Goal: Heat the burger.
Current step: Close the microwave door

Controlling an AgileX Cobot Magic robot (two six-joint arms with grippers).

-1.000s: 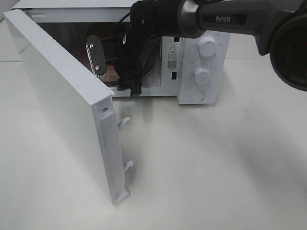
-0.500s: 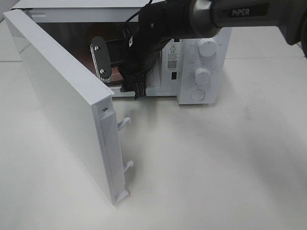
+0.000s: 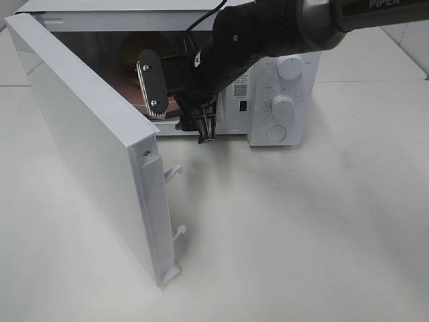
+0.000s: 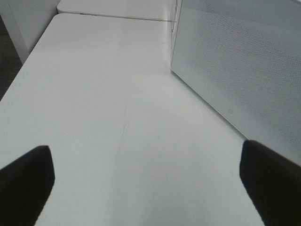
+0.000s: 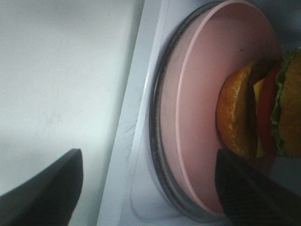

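Since the burger (image 5: 263,113) already sits on the pink plate (image 5: 202,84) on the glass turntable (image 5: 159,141) inside the microwave (image 3: 281,134), loading looks done. I'd call this the gap before door-closing.

Left gripper (image 4: 146,183) hangs high over the table (image 4: 94,94), apparently on the outer side of the door (image 3: 87,141). Jaws are spread wide, nothing in them, touching nothing. The door stands swung wide open.

Right gripper (image 3: 179,106) is at the oven mouth, jaws wide apart and empty. Burger and plate lie just beyond its fingertips, no contact that I can see.

Next move, my read: get the right arm clear of the opening, push the door shut until the 2 latch hooks (image 3: 175,171) seat, then set the 2 dials (image 3: 289,67) at far right.
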